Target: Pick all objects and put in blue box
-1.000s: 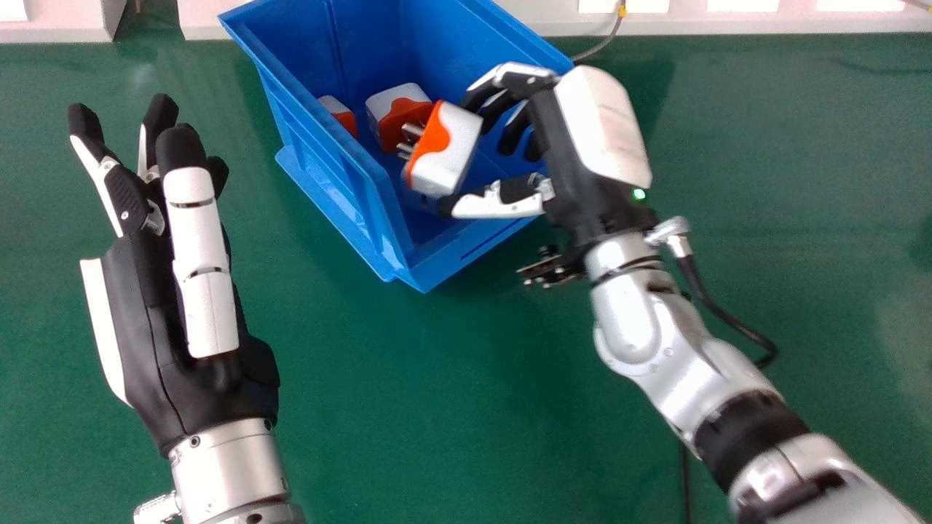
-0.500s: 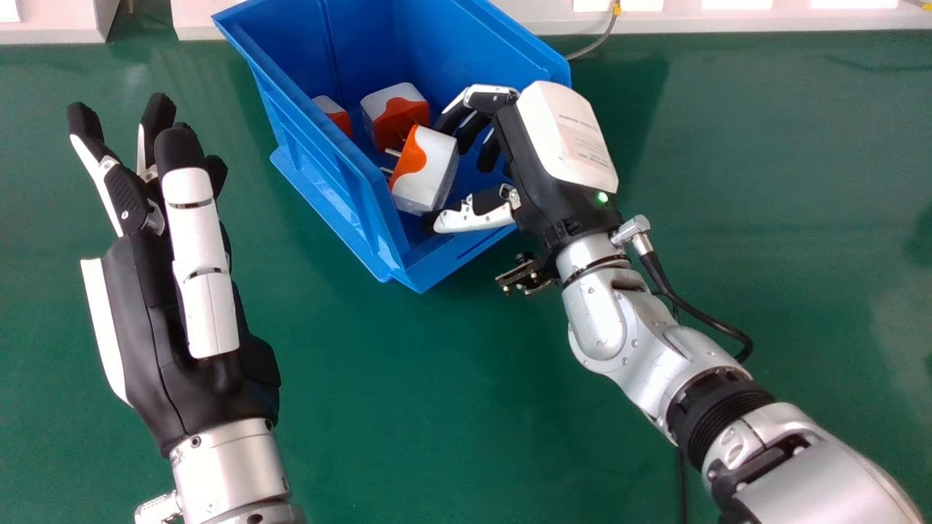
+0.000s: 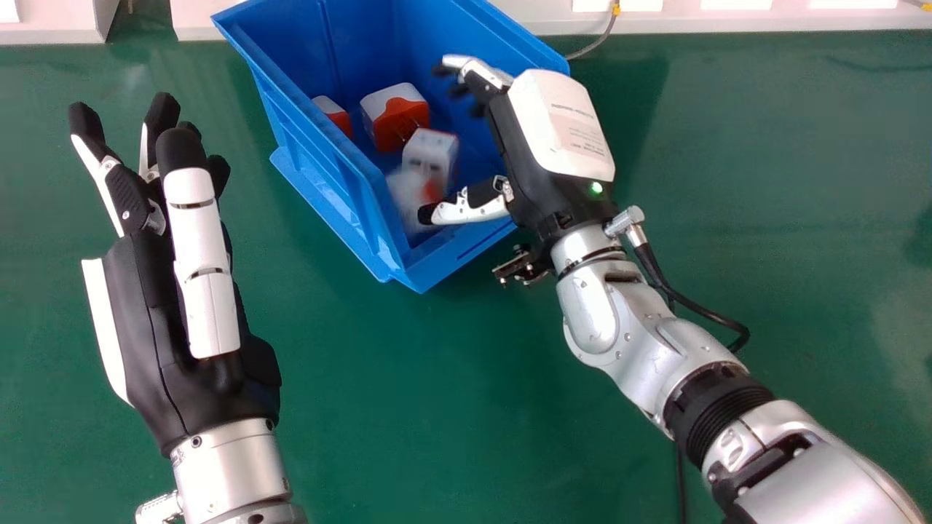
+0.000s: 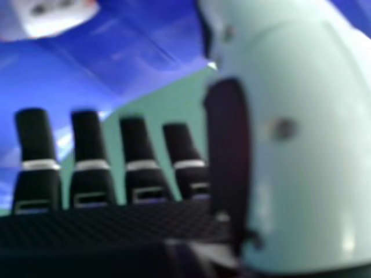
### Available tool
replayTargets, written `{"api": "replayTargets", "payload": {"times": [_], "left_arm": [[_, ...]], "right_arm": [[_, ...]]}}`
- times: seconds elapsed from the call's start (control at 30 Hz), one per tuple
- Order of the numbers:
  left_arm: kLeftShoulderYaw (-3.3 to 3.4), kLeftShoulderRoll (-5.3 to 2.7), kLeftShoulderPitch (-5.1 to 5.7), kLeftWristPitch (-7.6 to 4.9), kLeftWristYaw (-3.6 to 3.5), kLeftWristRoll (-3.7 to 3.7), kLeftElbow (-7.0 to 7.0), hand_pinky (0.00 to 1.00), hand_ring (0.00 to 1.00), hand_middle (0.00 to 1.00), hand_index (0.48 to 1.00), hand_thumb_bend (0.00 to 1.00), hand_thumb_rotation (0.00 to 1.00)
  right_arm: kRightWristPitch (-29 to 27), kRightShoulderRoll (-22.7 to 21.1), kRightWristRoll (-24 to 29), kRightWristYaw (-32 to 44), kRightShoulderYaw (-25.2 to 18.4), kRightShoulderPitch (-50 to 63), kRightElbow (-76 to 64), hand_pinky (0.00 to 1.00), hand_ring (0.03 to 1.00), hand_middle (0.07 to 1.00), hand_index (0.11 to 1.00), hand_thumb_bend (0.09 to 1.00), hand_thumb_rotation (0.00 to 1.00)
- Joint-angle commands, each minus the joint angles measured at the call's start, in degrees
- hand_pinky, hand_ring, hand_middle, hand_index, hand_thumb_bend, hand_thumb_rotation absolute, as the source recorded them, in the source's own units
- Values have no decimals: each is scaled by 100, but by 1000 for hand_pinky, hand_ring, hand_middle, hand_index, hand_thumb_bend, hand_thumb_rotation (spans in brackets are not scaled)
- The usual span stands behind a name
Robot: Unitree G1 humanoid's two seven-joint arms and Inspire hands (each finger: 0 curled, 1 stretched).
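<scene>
W/ R hand (image 3: 539, 131) partly open over blue box (image 3: 313, 156), see blurred plug (image 3: 406, 191) inside, just L by thumb (image 3: 470, 204). Prob. lift up & R, away from plug; don't need L hand (image 3: 156, 313), farther off.

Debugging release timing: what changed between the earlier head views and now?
The right robot hand shifted left, opened and let go of its white-and-orange plug, which dropped lower into the blue box. The left robot hand, the box and the two farther plugs stayed put.
</scene>
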Motion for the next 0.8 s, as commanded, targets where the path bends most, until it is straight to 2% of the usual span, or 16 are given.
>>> {"api": "replayTargets", "payload": {"times": [0.0, 0.1, 0.17, 0.23, 0.27, 0.37, 0.43, 0.47, 0.57, 0.63, 0.7, 0.77], "left_arm": [[-34, -439, -67, -158, -13, 114, -56, 924, 953, 956, 937, 559, 777], [-47, -430, -25, -106, -11, 119, -115, 927, 955, 957, 936, 562, 787], [-66, -435, 11, -100, -8, 117, -145, 925, 954, 955, 935, 562, 789], [-85, -432, 47, -112, -6, 137, -166, 926, 955, 956, 936, 560, 789], [-97, -429, 70, -117, -3, 151, -180, 925, 955, 956, 936, 557, 791], [-129, -458, 134, -89, 43, 168, -239, 918, 952, 953, 931, 547, 795], [-129, -455, 171, -98, 53, 181, -241, 917, 951, 952, 930, 547, 795], [-126, -445, 184, -111, 37, 156, -227, 917, 950, 950, 925, 546, 796], [-116, -417, 216, -125, -28, 44, -206, 924, 954, 951, 925, 557, 783], [-118, -432, 212, -121, -47, -21, -190, 922, 953, 951, 929, 565, 766], [-115, -440, 196, -142, -68, -63, -160, 922, 954, 952, 930, 568, 757], [-111, -457, 192, -131, -69, -72, -145, 911, 949, 949, 929, 568, 743]], "right_arm": [[1, -33, 50, -65, -4, 72, -245, 816, 980, 989, 983, 922, 384], [-68, -63, 192, 26, -108, 296, -656, 897, 997, 999, 998, 939, 685], [-205, -105, 296, 13, -197, 564, -1110, 885, 1000, 1000, 1000, 948, 837], [-444, -175, 559, 157, -348, 1088, -1992, 871, 1000, 1000, 1000, 940, 899], [-523, -205, 685, 246, -427, 1398, -2510, 888, 1000, 1000, 1000, 895, 931], [-857, -151, 1272, 371, -752, 2386, -3791, 962, 1000, 1000, 1000, 739, 978], [-837, -85, 1574, 500, -905, 2947, -4402, 964, 1000, 1000, 1000, 733, 983], [-847, 9, 1898, 611, -990, 3295, -4673, 970, 1000, 1000, 1000, 730, 989], [-806, 315, 2464, 790, -1091, 4264, -5511, 865, 993, 1000, 1000, 825, 999], [-869, 612, 2817, 859, -1055, 4772, -5925, 859, 986, 1000, 1000, 844, 1000], [-1097, 936, 3026, 833, -963, 5197, -6067, 865, 989, 1000, 1000, 828, 1000], [-1215, 1028, 2954, 798, -890, 5436, -6040, 905, 997, 1000, 1000, 782, 997]]}}
